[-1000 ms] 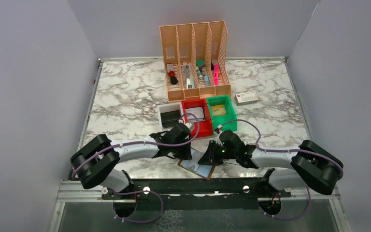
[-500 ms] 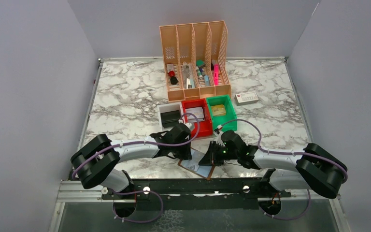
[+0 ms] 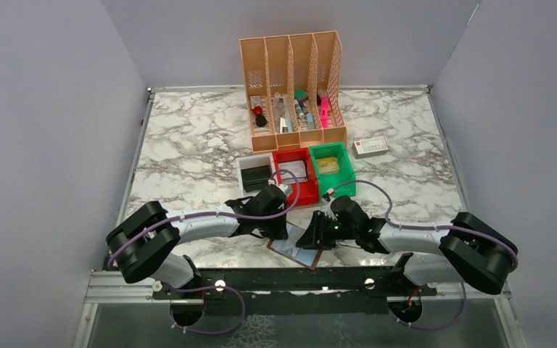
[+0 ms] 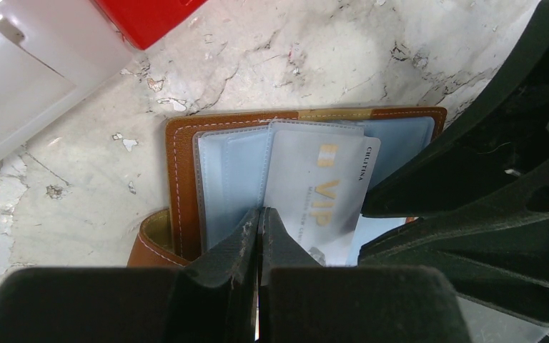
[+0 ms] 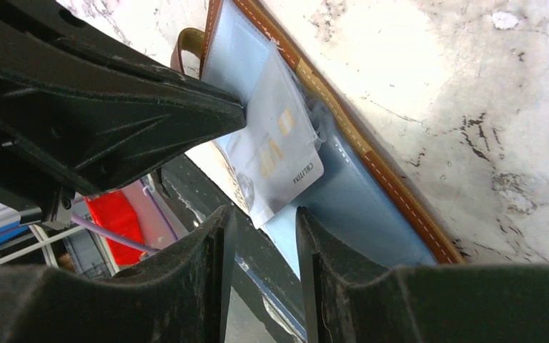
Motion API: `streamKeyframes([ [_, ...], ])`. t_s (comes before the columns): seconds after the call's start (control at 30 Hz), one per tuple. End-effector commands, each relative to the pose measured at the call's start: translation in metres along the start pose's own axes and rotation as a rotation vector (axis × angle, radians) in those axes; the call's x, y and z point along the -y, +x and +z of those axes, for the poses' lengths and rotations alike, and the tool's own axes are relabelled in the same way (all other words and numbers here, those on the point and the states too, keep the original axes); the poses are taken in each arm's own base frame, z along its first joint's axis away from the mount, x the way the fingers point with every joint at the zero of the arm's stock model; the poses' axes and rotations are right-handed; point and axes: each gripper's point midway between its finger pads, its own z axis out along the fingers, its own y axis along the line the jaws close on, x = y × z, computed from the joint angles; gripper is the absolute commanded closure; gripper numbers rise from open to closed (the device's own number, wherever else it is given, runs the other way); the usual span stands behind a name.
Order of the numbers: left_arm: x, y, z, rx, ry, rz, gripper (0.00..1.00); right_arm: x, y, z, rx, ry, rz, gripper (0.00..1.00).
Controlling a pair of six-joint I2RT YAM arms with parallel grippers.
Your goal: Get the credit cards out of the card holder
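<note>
The brown card holder [image 4: 182, 179] lies open at the table's near edge, also seen in the top view [image 3: 299, 251] and the right wrist view [image 5: 393, 189]. Its pale blue-grey sleeves face up. A white credit card marked VIP [image 4: 322, 189] sticks partway out of a sleeve, its corner over the sleeves. Other cards are hidden in the sleeves. My left gripper [image 4: 259, 214] is shut, its tips resting on the sleeves beside the VIP card. My right gripper [image 5: 264, 218] is open, its jaws either side of the card's free corner without touching it.
A white bin [image 3: 254, 174], a red bin [image 3: 295, 172] and a green bin [image 3: 331, 165] stand just behind the arms. A peach file organiser [image 3: 294, 87] is at the back. A white box with a red end [image 3: 370, 147] lies at the right. The black rail [image 3: 275, 279] runs below the holder.
My right gripper has opened a little wider. The left arm and the holder have not moved.
</note>
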Motion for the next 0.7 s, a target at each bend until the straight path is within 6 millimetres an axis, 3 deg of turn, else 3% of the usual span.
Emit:
streamKeyframes([
  [0.0, -0.025, 0.023, 0.005, -0.070, -0.101, 0.018, 0.96, 0.008, -0.006, 0.006, 0.033, 0.016, 0.029, 0.61],
  [0.17, -0.026, 0.023, 0.004, -0.071, -0.100, 0.020, 0.96, 0.004, -0.002, 0.013, 0.006, -0.028, 0.022, 0.72],
  [0.37, -0.027, 0.025, 0.004, -0.069, -0.106, 0.016, 0.96, 0.006, 0.000, 0.009, 0.010, -0.032, 0.013, 0.70],
  [0.67, -0.025, 0.023, 0.006, -0.076, -0.102, 0.026, 0.97, -0.008, -0.001, 0.007, 0.007, -0.100, -0.014, 0.70],
])
